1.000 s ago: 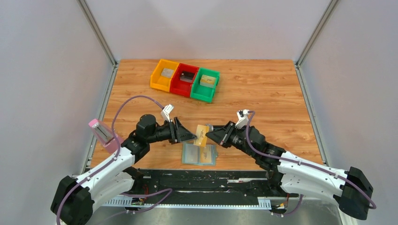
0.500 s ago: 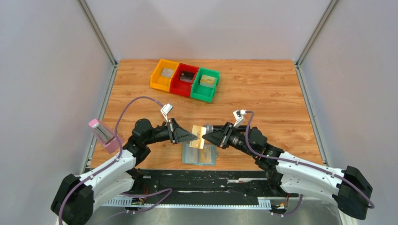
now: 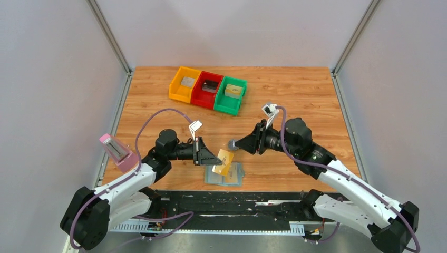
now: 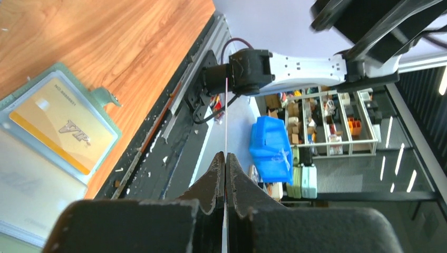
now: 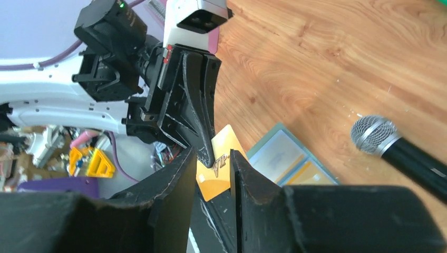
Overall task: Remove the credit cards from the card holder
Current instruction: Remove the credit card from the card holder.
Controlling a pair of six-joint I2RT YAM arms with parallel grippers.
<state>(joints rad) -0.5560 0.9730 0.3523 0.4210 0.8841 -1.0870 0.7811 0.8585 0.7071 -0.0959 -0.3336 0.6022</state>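
Right now the left gripper is pinching a gold card, its jaws pressed tight on one edge of the card. It is holding the card tilted in the air, just over the far edge of the card holder. From the left wrist the card is showing edge-on, as a thin line running out from between the closed fingers.

The card holder is lying open and flat on the wooden table, its two panels side by side. A second gold card, marked VIP, is sitting inside one panel of the holder.

The right gripper is hanging above the table past the holder's far right corner, apart from the held card. Its fingers are standing a little apart with nothing between them, and through that gap the gold card and the left gripper's tip are showing.

A microphone with a grey mesh head is sitting just beyond the holder's far side, beside the right gripper's tip. I cannot tell whether it is resting on the wood.

Well beyond the holder's far side, three bins, yellow, red and green, are standing in a touching row.
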